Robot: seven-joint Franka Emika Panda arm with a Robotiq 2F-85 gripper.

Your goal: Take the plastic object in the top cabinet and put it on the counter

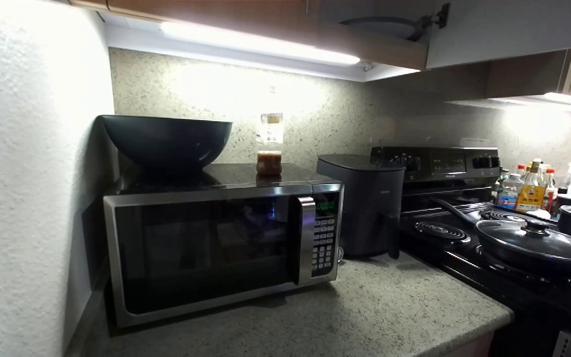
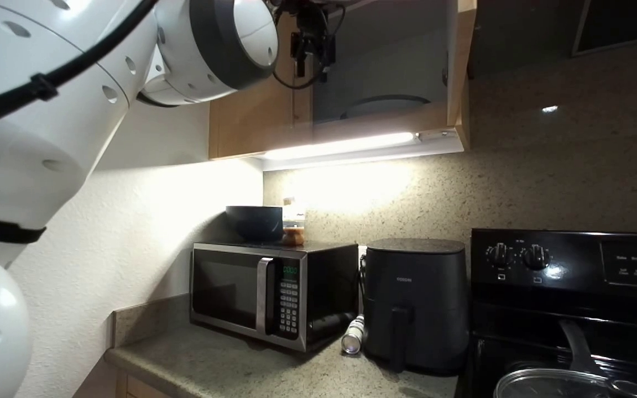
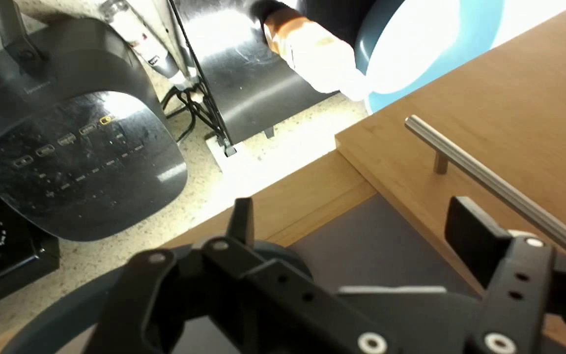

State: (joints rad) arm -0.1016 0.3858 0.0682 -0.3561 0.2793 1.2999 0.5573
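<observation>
The plastic object, a round grey-blue plate with a darker rim, sits in the open part of the top cabinet. Part of it shows above the cabinet's lower edge in both exterior views point(image 1: 384, 29) point(image 2: 387, 105). In the wrist view its curved rim point(image 3: 62, 312) passes behind one finger. The top cabinet point(image 2: 255, 119) has one closed door and one door swung open. My gripper point(image 3: 359, 231) is open, with nothing between its fingertips, in front of the cabinet opening. It also shows in an exterior view point(image 2: 312, 66), high beside the opening. The speckled counter point(image 1: 389, 297) lies below.
A microwave point(image 1: 216, 248) stands on the counter, bearing a dark bowl point(image 1: 166, 141) and a jar with brown contents point(image 1: 269, 162). A black air fryer point(image 2: 415, 309) stands beside it, then the stove point(image 1: 444, 238). The open door point(image 1: 513, 29) and a metal handle point(image 3: 499, 184) flank the opening.
</observation>
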